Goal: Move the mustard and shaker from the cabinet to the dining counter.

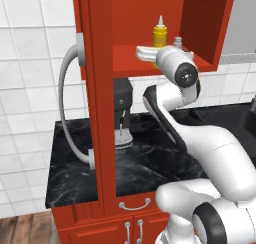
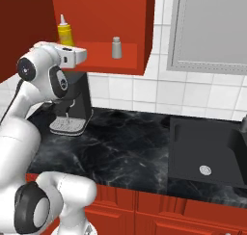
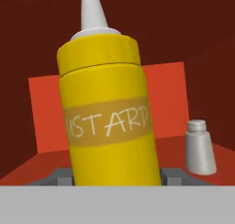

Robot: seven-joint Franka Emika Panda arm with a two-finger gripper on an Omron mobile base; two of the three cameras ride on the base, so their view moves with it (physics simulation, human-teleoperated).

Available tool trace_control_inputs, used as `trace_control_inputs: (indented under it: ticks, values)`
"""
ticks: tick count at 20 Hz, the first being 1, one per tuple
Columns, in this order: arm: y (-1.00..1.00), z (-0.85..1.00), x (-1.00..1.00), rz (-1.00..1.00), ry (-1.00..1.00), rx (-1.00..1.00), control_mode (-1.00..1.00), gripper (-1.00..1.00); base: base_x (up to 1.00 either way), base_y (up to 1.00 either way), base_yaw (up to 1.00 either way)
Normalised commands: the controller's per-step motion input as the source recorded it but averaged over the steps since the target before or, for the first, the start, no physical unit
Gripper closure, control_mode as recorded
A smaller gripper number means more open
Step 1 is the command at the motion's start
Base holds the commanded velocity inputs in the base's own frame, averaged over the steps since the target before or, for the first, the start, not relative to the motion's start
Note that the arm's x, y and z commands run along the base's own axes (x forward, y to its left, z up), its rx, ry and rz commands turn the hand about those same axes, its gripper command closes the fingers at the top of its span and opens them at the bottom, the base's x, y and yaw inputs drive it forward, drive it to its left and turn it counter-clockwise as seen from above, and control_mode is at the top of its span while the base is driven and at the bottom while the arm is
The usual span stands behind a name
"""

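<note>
Your gripper [image 3: 117, 176] reaches into the cabinet [image 1: 200, 33], jaws spread either side of the mustard [image 3: 108, 113]; whether they pinch it, you cannot tell. The shaker [image 3: 200, 147] stands nearby on the same shelf.

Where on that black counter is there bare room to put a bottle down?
The widest bare patch of the counter lies between the coffee machine and the sink. It is tighter up in the cabinet, where the mustard and shaker share the shelf with the gripper.
</note>
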Motion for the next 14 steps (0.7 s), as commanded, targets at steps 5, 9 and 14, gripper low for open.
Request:
trace_control_inputs:
  ticks: [5,9,14]
  values:
    - [-0.09,0.26,-1.00,0.29,-0.14,0.00,-1.00,1.00,0.00,0.00,0.00]
    - [-0.14,0.22,-1.00,0.31,-0.06,0.00,-1.00,1.00,0.00,0.00,0.00]
    - [-0.10,0.08,-1.00,0.24,-0.03,-0.01,-1.00,1.00,0.00,0.00,0.00]
